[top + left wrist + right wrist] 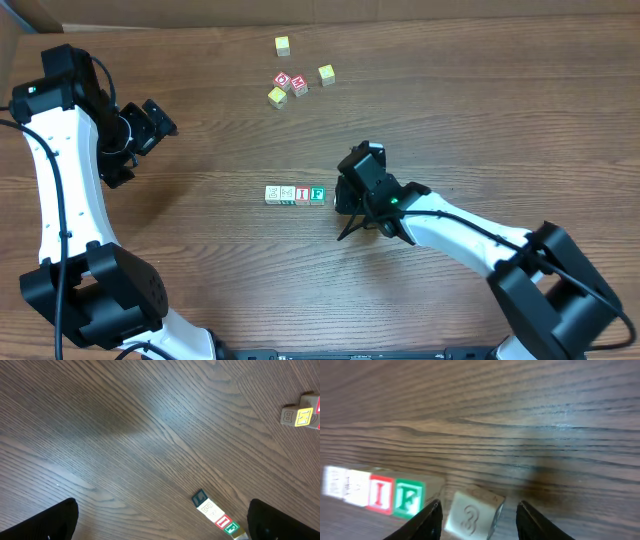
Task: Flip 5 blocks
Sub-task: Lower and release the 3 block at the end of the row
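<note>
Four pale wooden alphabet cubes (295, 194) line up at the middle of the bench (480, 120). The fifth pale cube (471, 514) tilts between your right gripper's (479, 512) half-open jaws, gripped by neither. Nudge it flat beside the green "F" cube (409, 499), then rise clear.

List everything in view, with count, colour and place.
row blocks: four, pale with green and red print, mid-table, side by side
loose block: one, pale, tilted, between the right fingers
yellow cubes: three, far side
red cubes: two, among the yellow cubes
table: one, brown wood
arms: two, white and black, one each side
left fingers: black, spread wide, empty
right fingers: black, apart, gaps to the loose block
</note>
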### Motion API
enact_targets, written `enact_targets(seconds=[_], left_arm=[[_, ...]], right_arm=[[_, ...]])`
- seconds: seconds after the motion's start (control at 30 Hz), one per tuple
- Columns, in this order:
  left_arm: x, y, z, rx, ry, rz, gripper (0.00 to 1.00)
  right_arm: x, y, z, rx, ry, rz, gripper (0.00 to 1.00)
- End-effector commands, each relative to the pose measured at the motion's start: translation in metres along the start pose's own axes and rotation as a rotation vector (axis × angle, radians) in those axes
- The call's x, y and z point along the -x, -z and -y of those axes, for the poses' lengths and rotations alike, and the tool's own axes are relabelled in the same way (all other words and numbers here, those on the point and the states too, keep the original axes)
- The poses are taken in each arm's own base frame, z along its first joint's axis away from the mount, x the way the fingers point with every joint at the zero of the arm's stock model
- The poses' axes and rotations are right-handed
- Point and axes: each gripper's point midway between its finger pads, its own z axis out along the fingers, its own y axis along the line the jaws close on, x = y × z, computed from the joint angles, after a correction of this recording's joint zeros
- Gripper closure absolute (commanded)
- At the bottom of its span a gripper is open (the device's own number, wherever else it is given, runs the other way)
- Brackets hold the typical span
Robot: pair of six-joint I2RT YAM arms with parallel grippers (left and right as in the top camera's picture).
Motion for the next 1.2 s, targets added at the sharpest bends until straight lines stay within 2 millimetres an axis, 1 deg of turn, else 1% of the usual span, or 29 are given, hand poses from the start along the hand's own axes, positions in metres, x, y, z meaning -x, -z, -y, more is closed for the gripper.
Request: enact_targets(seconds=[0.0,0.03,0.07,0.1,0.13,0.17,0.23,0.27,0.43,0.53,0.67,0.73,0.8,1.03,1.17], left_arm=[[0.004,0.009,0.003,-0.012,-0.006,0.031,0.00],[0.004,0.009,0.003,-0.012,-0.006,0.031,0.00],[0.004,0.009,0.003,-0.012,-0.006,0.031,0.00],[0.004,0.009,0.003,-0.012,-0.006,0.031,0.00],[0.004,0.009,0.003,-0.012,-0.006,0.031,0.00],[0.004,0.009,0.003,-0.012,-0.006,0.031,0.00],[0.004,0.009,0.003,-0.012,-0.006,0.031,0.00],[0.004,0.009,0.003,-0.012,-0.006,0.031,0.00],[0.004,0.009,0.003,-0.012,-0.006,0.031,0.00],[0.004,0.009,0.003,-0.012,-0.006,0.031,0.00],[0.004,0.009,0.003,-0.012,-0.006,0.031,0.00],[0.004,0.009,0.003,-0.012,-0.006,0.031,0.00],[0.004,0.009,0.003,-0.012,-0.006,0.031,0.00],[0.004,0.009,0.003,-0.012,-0.006,0.031,0.00],[0.004,0.009,0.003,-0.012,-0.006,0.031,0.00]], right_arm=[[0.019,0.028,-0.008,0.031,-0.011,0.073,0.51],[0.022,0.032,-0.006,0.020,-0.012,0.086,0.52],[0.023,0.034,-0.004,0.006,-0.012,0.096,0.55],[0.023,0.035,0.000,-0.012,-0.012,0.100,0.63],[0.023,0.034,0.003,-0.028,-0.013,0.101,0.73],[0.021,0.033,0.006,-0.038,-0.018,0.098,0.78],[0.016,0.031,0.013,-0.068,-0.069,0.083,0.95],[0.013,0.030,0.016,-0.079,-0.092,0.072,0.96],[0.002,0.020,0.024,-0.113,-0.173,0.038,0.96],[-0.008,0.008,0.030,-0.134,-0.238,0.007,0.96],[-0.023,-0.012,0.027,-0.114,-0.277,-0.056,0.96],[-0.027,-0.019,0.025,-0.099,-0.278,-0.074,0.96],[-0.026,-0.024,0.023,-0.089,-0.277,-0.071,0.96],[-0.018,-0.025,0.015,-0.052,-0.216,-0.042,0.96],[-0.017,-0.025,0.014,-0.047,-0.172,-0.039,0.91]])
